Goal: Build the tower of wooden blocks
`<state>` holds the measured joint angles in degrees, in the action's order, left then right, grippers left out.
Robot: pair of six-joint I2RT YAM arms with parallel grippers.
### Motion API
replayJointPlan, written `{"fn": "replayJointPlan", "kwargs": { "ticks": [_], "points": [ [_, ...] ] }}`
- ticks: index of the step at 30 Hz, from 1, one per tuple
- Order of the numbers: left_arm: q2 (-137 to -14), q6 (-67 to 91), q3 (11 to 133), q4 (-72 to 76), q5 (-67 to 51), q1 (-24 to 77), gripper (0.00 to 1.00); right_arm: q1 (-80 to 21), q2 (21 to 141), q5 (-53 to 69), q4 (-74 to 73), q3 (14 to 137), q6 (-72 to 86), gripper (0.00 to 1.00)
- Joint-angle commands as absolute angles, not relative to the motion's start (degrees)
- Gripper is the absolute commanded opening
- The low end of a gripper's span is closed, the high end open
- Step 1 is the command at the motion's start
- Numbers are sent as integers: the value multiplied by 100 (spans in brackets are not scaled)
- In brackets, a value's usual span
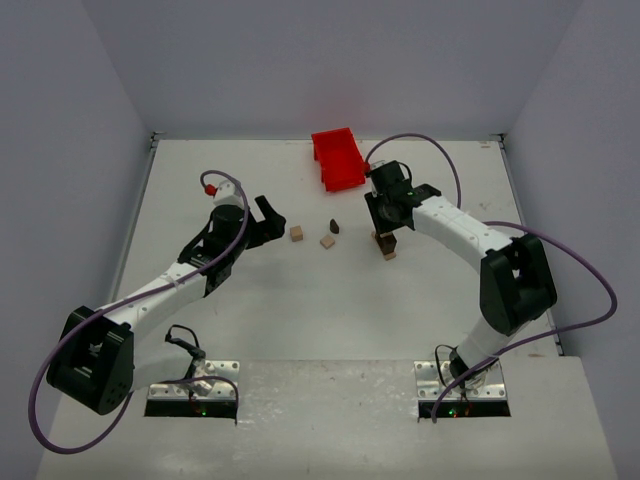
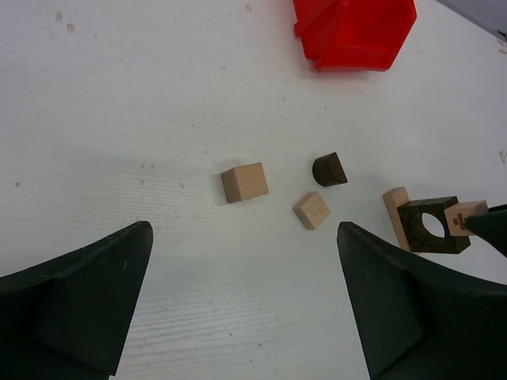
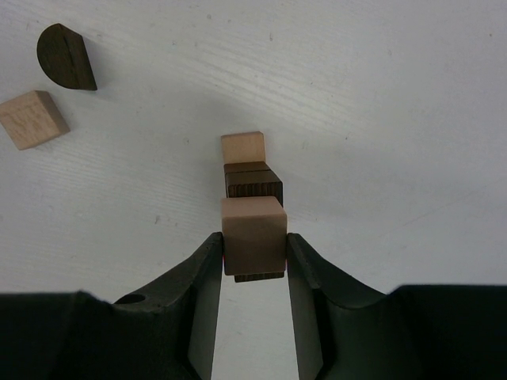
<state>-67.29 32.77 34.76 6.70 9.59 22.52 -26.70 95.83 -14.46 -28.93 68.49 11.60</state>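
Right wrist view: the right gripper (image 3: 253,239) is clamped on a pale cube (image 3: 253,226) directly over the wood block tower (image 3: 252,182) (right of centre); the left gripper (image 2: 244,236) is spread wide apart.

Right tool (image 3: 253,244) grips tan cube (image 3: 253,228) over wood block tower (image 3: 252,180).
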Motion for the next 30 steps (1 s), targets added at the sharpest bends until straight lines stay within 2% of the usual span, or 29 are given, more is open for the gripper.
{"fn": "replayJointPlan", "kwargs": {
  "ticks": [1,16,30],
  "points": [
    [-6702,3190,3542,1002,910,2241,100,-2646,9391,-1463,-2852,6895,1182,36],
    [-6697,3182,3533,1011,889,2241,100,-2645,9149,-1558,-2848,6661,1212,32],
    [-6697,3182,3533,1011,879,2241,100,-2645,9184,-1591,-2848,6671,1169,37]
  ]
}}
